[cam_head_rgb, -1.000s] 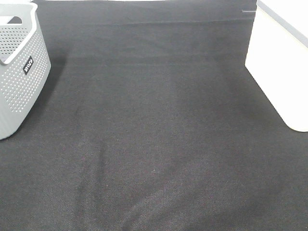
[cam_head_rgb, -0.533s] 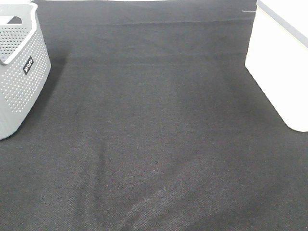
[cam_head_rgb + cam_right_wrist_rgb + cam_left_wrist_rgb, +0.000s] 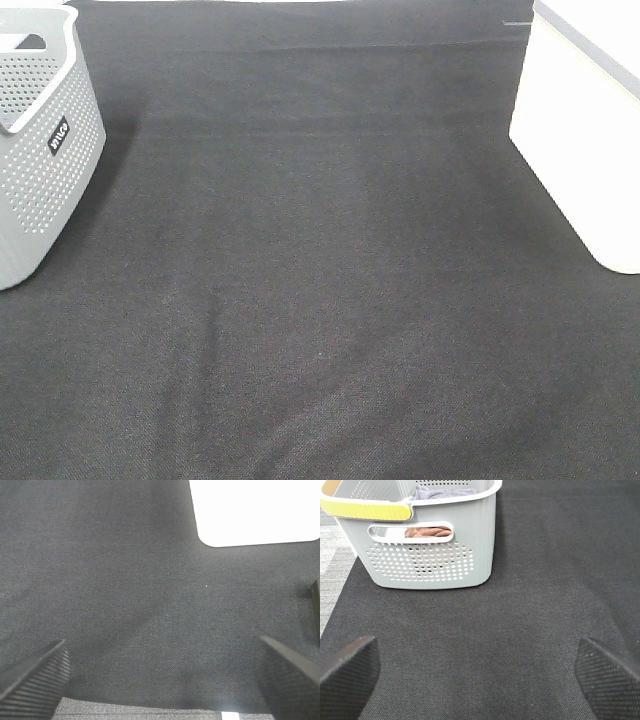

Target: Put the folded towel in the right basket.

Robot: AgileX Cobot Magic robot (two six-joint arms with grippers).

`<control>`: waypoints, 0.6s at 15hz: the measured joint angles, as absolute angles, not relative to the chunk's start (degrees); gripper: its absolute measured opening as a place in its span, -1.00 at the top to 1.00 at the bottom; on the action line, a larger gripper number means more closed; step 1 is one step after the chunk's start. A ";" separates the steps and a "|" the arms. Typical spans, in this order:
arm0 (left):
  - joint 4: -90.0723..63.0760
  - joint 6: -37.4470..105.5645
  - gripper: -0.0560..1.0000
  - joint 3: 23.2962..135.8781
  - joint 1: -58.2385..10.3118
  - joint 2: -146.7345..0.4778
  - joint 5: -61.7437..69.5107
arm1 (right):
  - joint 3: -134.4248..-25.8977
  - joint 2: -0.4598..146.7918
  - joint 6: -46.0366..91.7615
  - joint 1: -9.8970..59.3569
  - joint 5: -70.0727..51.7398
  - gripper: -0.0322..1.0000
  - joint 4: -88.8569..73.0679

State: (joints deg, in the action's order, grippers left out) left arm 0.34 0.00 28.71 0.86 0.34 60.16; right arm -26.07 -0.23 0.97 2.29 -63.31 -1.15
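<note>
**Towels in Left Basket, Both Grippers Apart Over the Desk**

The brown towel (image 3: pixel 426 531) lies inside the grey basket (image 3: pixel 432 565) and shows through the handle slot in the basket wall. A purple-grey towel (image 3: pixel 445 492) lies in the same basket, visible over the rim. Whether either towel is folded cannot be told from the left wrist view.

The grey basket has perforated walls and a yellow strip (image 3: pixel 367 511) along 1 rim edge. In the exterior high view it stands at the far left of the desk (image 3: pixel 320 280), partly cut off by the frame edge. The white basket (image 3: pixel 585 130) stands at the far right of the desk, well apart from the grey one. Its inside is not visible.

The desk is covered by a dark woven mat (image 3: pixel 330 200).

The left gripper (image 3: pixel 477 672) has its 2 fingers wide apart, holding nothing, with the grey basket ahead of it. The right gripper (image 3: pixel 160 680) also has its 2 fingers wide apart and empty, above the mat, with the white basket ahead.
</note>
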 joint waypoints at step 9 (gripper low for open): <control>0.34 0.00 -0.98 28.71 0.86 0.34 60.16 | -26.07 -0.23 0.97 2.29 -63.31 -0.93 -1.15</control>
